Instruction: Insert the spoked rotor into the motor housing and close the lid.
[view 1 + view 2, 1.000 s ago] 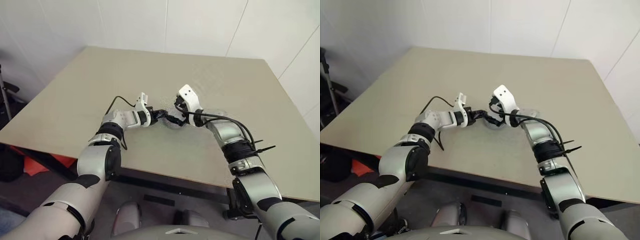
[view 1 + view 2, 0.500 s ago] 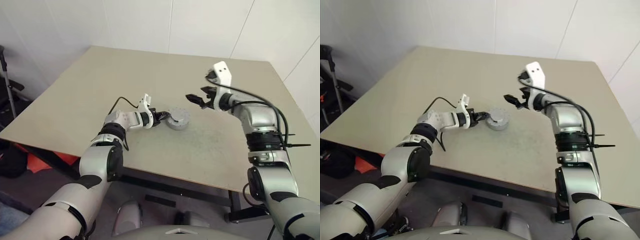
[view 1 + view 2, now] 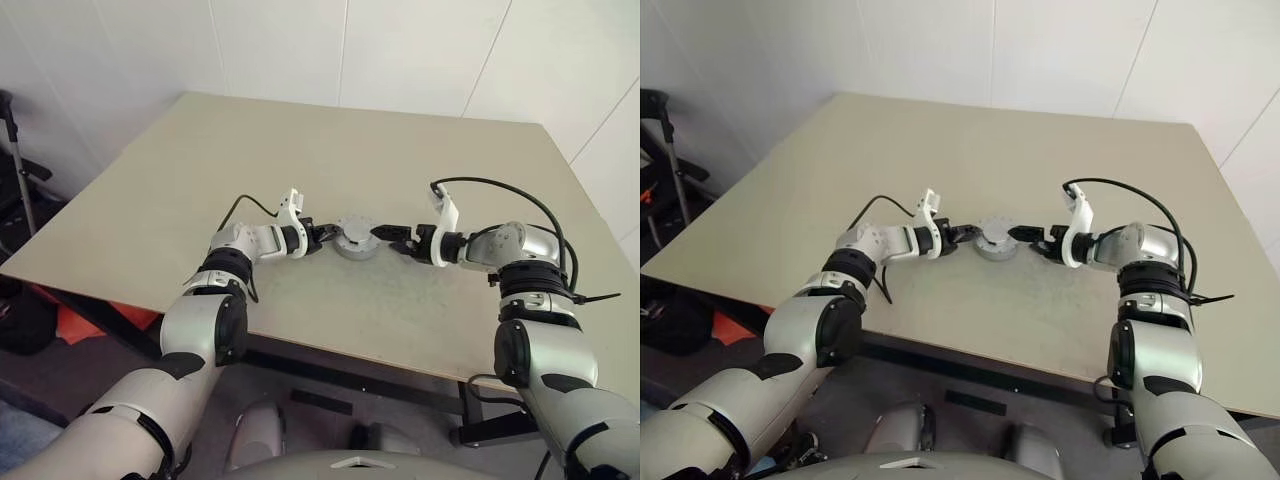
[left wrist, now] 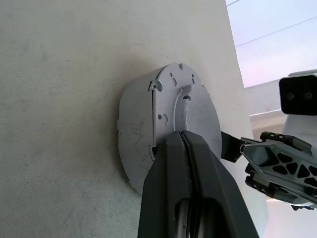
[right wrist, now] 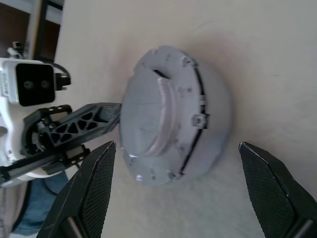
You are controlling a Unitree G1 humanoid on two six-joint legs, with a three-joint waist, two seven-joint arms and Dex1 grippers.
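Note:
The motor housing (image 3: 355, 243) is a short silvery round cup standing mid-table with the ribbed silvery lid (image 4: 185, 104) lying on top of it. The spoked rotor is hidden. My left gripper (image 3: 324, 238) is shut, and its fingertips (image 4: 184, 141) press against the housing's left rim at the lid's edge, with nothing between them. My right gripper (image 3: 380, 232) stands open at the housing's right side, low over the table and pointing at it. The right wrist view shows the right gripper's fingers (image 5: 94, 196) spread wider than the housing (image 5: 198, 124).
The beige table (image 3: 400, 150) stretches wide behind and to both sides of the housing, with its front edge (image 3: 330, 345) close below the arms. A white wall stands behind. A black stand (image 3: 15, 180) and something orange (image 3: 70, 325) are off the table's left side.
My right gripper, low beyond and to the right of the housing half a second ago, has come in beside it and rolled over. The left gripper has stayed against the housing.

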